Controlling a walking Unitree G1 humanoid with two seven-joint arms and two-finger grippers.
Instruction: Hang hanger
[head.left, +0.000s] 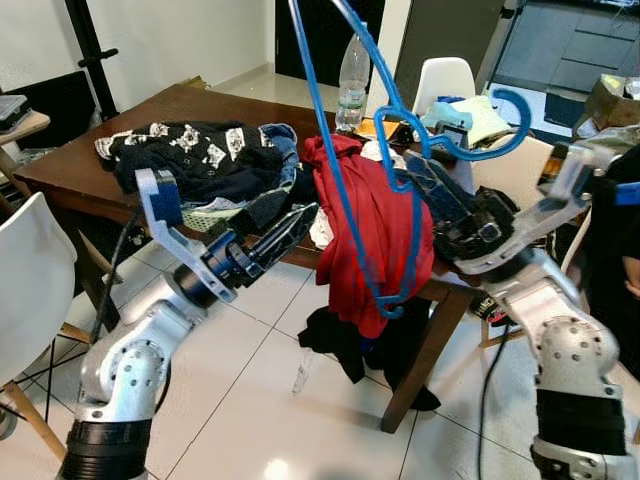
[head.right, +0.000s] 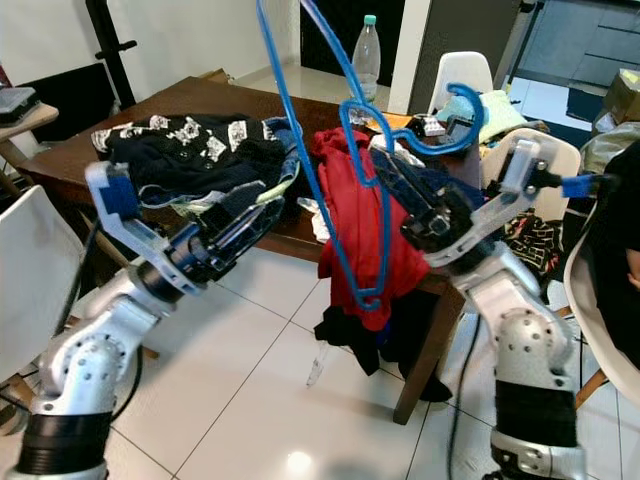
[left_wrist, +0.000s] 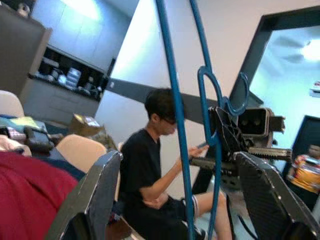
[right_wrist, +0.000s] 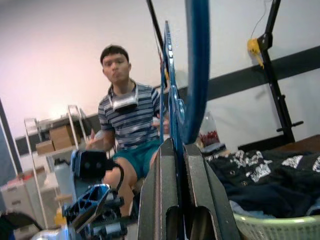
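Right gripper (head.left: 425, 180) is clenched on the blue hanger (head.left: 345, 190) near its hook, its long axis running steeply up past the red shirt (head.left: 360, 235) over the tabletop (head.left: 70, 160). Left gripper (head.left: 290, 228) waits released, just left.

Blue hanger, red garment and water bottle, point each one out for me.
blue hanger (head.left: 334, 205), left eye view, on its long straight side.
red garment (head.left: 365, 225), left eye view, mid-cloth, hanging off the table edge.
water bottle (head.left: 352, 85), left eye view, on its clear body.
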